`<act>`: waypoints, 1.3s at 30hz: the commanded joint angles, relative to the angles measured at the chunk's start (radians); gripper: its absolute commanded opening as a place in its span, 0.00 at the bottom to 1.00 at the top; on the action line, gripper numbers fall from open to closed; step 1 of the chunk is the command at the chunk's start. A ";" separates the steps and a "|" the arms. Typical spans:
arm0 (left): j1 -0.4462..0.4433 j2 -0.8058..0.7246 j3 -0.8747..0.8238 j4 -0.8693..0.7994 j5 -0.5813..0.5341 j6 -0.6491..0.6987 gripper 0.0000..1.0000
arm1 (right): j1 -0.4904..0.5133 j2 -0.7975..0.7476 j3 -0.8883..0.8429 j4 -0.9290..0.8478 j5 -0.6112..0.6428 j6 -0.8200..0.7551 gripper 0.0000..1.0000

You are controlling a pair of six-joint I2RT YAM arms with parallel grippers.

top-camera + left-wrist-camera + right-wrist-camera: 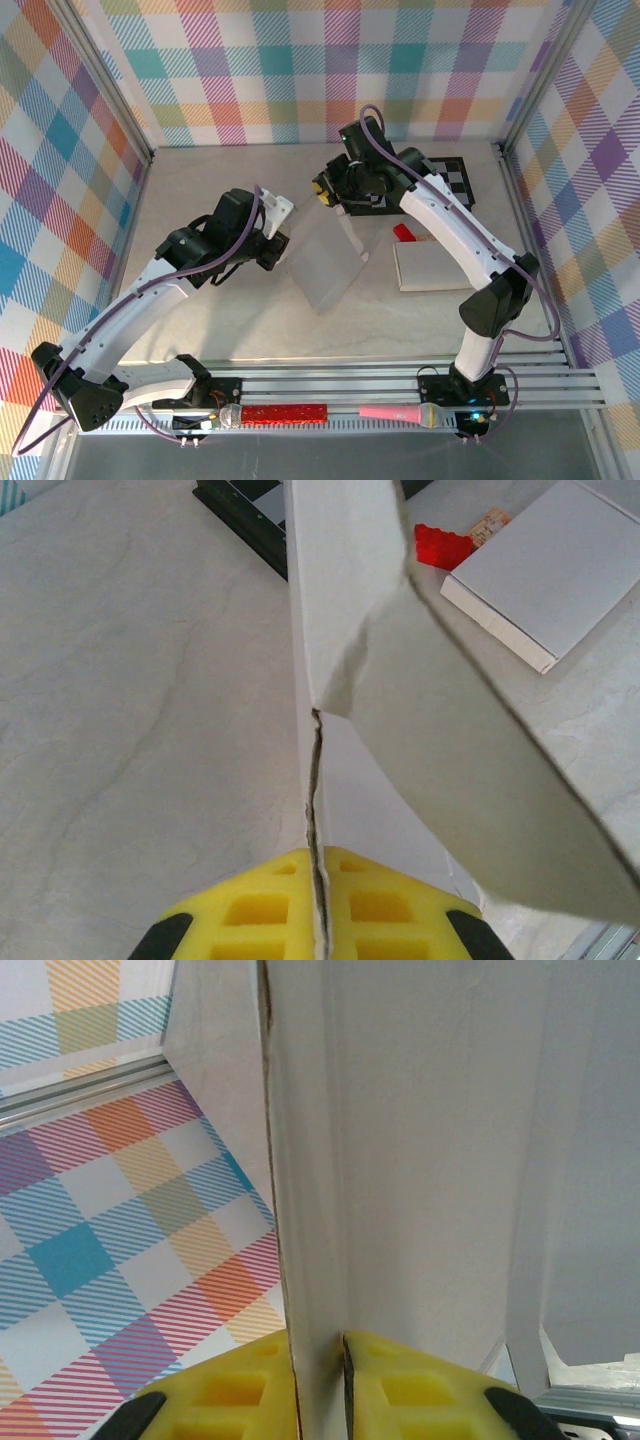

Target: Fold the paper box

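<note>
The paper box [332, 258] is a pale, half-opened sheet near the middle of the table [200, 185], one panel slanting up off the surface. The left arm reaches it from 8 o'clock and the right arm from 1 o'clock.

On the left wrist camera, the left fingers [258, 912] are closed on the box. The two yellow pads meet with a thin edge of card pinched between them. That edge runs away toward 12 o'clock, and a crease or split shows along it. A larger flap leans off toward 4 o'clock.

On the right wrist camera, the right fingers [228, 1396] are closing on another panel of the same box. The card stands upright between the yellow pads and rises toward 12 o'clock, with the checked wall at 9 o'clock behind it.

From above, the left fingers hold the box at its 9 o'clock edge and the right fingers are closing on it at its 12 o'clock corner.

A flat white box [428, 266] lies on the table at 3 o'clock from the paper box, just beside it. A small red piece [404, 233] is at the flat box's 11 o'clock corner. A checkered board [458, 181] lies farther off, at 1 o'clock.
</note>
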 commanded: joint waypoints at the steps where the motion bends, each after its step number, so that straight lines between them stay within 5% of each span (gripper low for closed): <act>1: -0.007 -0.015 0.015 -0.013 0.001 0.013 0.00 | -0.007 0.012 -0.013 -0.008 -0.012 -0.002 0.15; 13: -0.006 -0.029 -0.013 0.016 -0.003 -0.009 0.00 | -0.006 -0.016 -0.078 0.047 0.007 0.019 0.00; 18: 0.048 -0.095 -0.103 0.062 0.024 -0.107 0.44 | 0.018 -0.119 -0.335 0.316 0.110 0.080 0.00; 24: 0.172 -0.239 -0.236 0.075 0.068 -0.253 0.65 | 0.035 -0.145 -0.556 0.659 0.139 0.125 0.00; 31: 0.339 -0.238 -0.287 -0.043 0.078 -0.392 0.58 | 0.060 -0.104 -0.640 0.815 0.113 0.081 0.00; 39: 0.446 -0.218 -0.368 -0.022 0.140 -0.500 0.50 | 0.093 -0.040 -0.777 1.210 0.076 0.037 0.00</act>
